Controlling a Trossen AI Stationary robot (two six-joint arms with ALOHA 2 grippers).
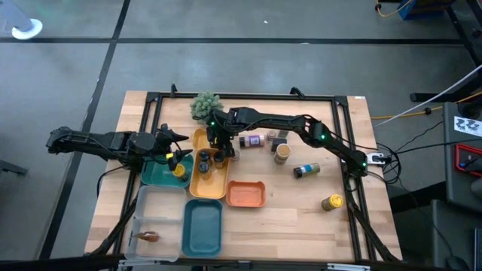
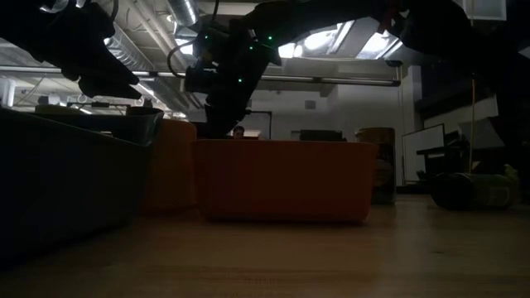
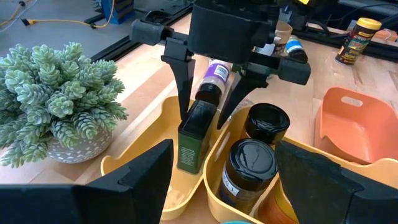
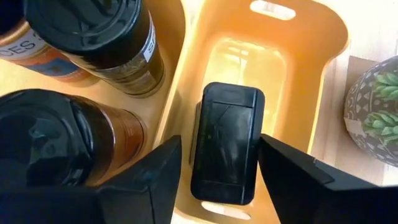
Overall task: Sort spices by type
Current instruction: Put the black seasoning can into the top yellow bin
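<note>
Spice box [image 4: 225,142] stands between right wrist fingers [image 4: 295,174].

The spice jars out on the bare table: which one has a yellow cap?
The yellow-capped jar, alone near the table's right front corner. The blue-labelled jar and purple-labelled jar lie elsewhere, and the tan-lidded jar stands upright.

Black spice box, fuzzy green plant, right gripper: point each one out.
black spice box [image 4: 227,142], right wrist view, on its dark top face.
fuzzy green plant [image 3: 53,93], left wrist view, on its foliage.
right gripper [image 3: 208,112], left wrist view, midway between its fingertips.
</note>
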